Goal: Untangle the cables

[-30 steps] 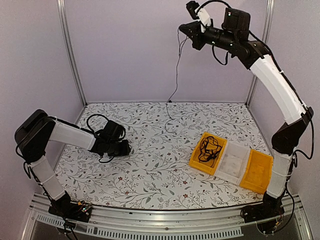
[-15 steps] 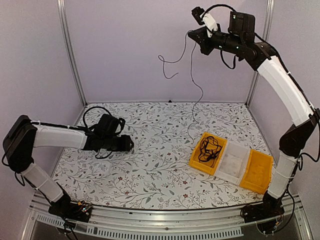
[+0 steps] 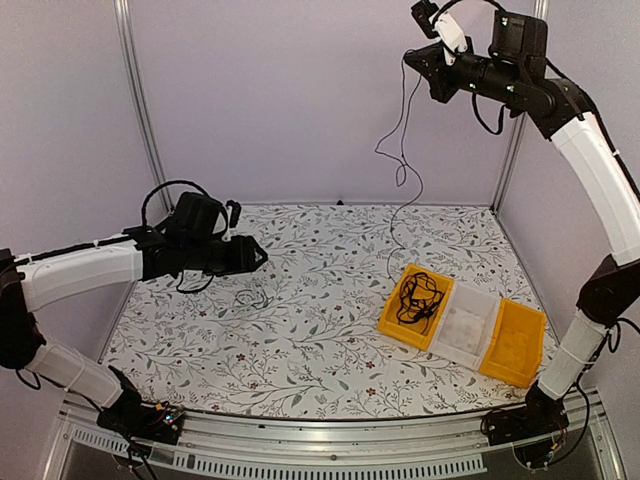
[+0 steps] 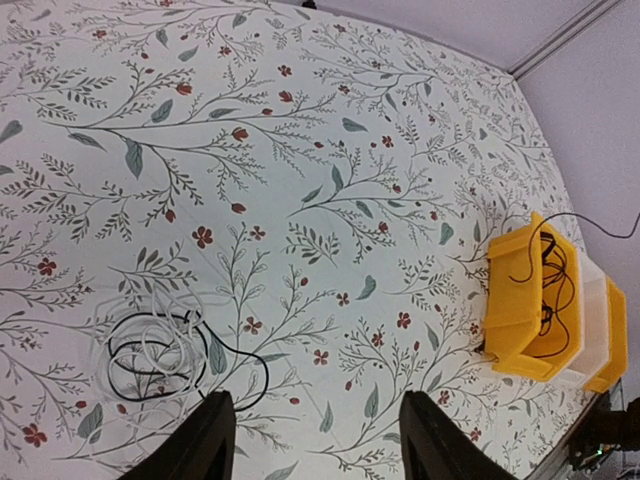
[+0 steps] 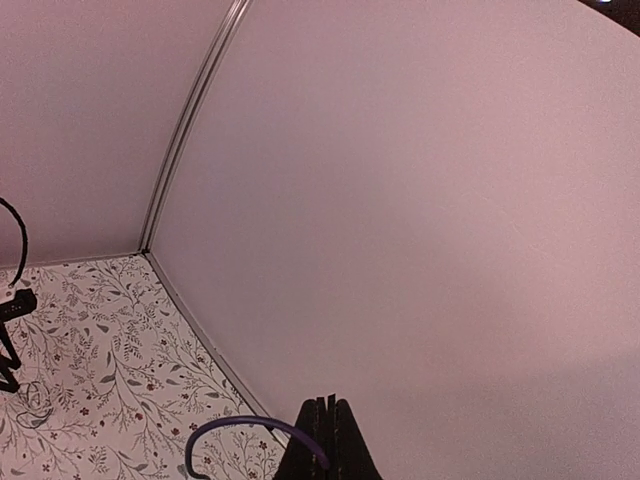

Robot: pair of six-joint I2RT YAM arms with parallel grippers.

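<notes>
My right gripper is high near the back right post. It is shut on a thin black cable that hangs down towards the table; in the right wrist view the jaws are closed with a dark cord curving out of them. My left gripper is open and empty, raised over the left of the table. Under it lies a small bundle of white and black cables, seen near the left finger in the left wrist view. More black cables lie in a yellow bin.
Beside the yellow bin stand a clear bin and an orange-yellow bin, in a row at the front right. The yellow bin also shows in the left wrist view. Purple walls and metal posts close the back and sides.
My right gripper has moved right with the black cable, which still hangs down towards the table. My left gripper rose from the table, leaving the white and black bundle there.
</notes>
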